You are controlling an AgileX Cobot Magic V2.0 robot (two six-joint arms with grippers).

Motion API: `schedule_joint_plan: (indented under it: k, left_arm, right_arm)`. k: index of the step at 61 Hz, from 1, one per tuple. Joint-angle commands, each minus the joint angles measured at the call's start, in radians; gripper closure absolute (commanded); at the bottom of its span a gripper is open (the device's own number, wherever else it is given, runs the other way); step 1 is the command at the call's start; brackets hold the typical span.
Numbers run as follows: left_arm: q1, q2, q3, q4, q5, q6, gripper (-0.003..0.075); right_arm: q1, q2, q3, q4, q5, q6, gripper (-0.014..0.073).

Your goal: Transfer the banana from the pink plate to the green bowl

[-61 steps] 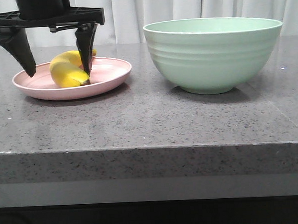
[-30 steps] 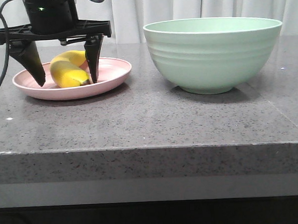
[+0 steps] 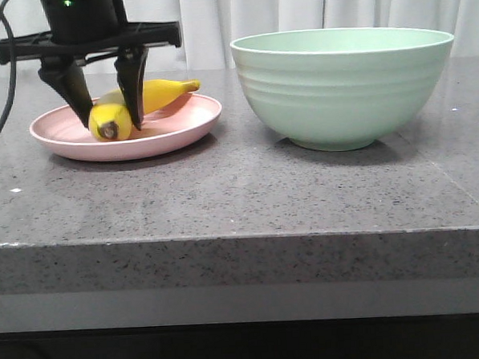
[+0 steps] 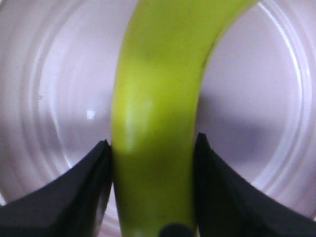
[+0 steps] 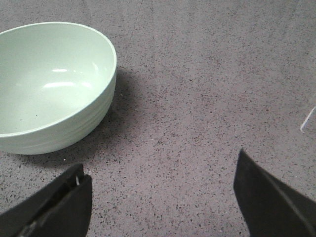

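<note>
Both gripper [image 3: 108,122] fingers now against banana [image 3: 151,96]

Your left gripper [image 3: 108,122] is black throughout: a dark cylindrical wrist housing with a small green light glowing near its top, sitting on a flat horizontal crossbar from which two tapered, wedge-shaped fingers [image 3: 70,88] hang, narrowing to blunt tips. A black cable loops away from the housing along the frame's edge. From the left wrist camera, you see the same fingers [image 4: 69,197] as matte black wedges with smooth, slightly angled faces. Your right gripper [image 5: 163,197] shows only its two fingers [image 5: 269,202]: broad, matte black and pointed, with one carrying what looks like a small metal screw or fitting near its upper edge.
</note>
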Motion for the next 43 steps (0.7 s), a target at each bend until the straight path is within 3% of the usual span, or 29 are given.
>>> schedule_joint_plan:
  k: [1, 15, 23, 31, 43]
  left_arm:
    - [-0.009, -0.052, -0.067, -0.003, 0.009, 0.007, 0.0493]
    - [-0.009, -0.081, -0.125, -0.024, 0.038, 0.097, 0.052]
    - [-0.009, -0.148, -0.111, -0.059, 0.022, 0.214, 0.052]
    - [-0.005, -0.257, -0.02, -0.05, -0.068, 0.237, 0.052]
    - [-0.003, -0.43, 0.177, -0.22, -0.228, 0.403, 0.052]
  right_arm:
    - [-0.006, 0.008, -0.024, -0.008, -0.083, -0.009, -0.0008]
    - [-0.006, 0.008, -0.024, -0.008, -0.087, -0.009, -0.0008]
    - [-0.006, 0.008, -0.024, -0.008, -0.092, -0.009, -0.0008]
    - [-0.006, 0.008, -0.024, -0.008, -0.091, -0.009, -0.0008]
    - [-0.006, 0.008, -0.024, 0.003, -0.091, -0.009, -0.0008]
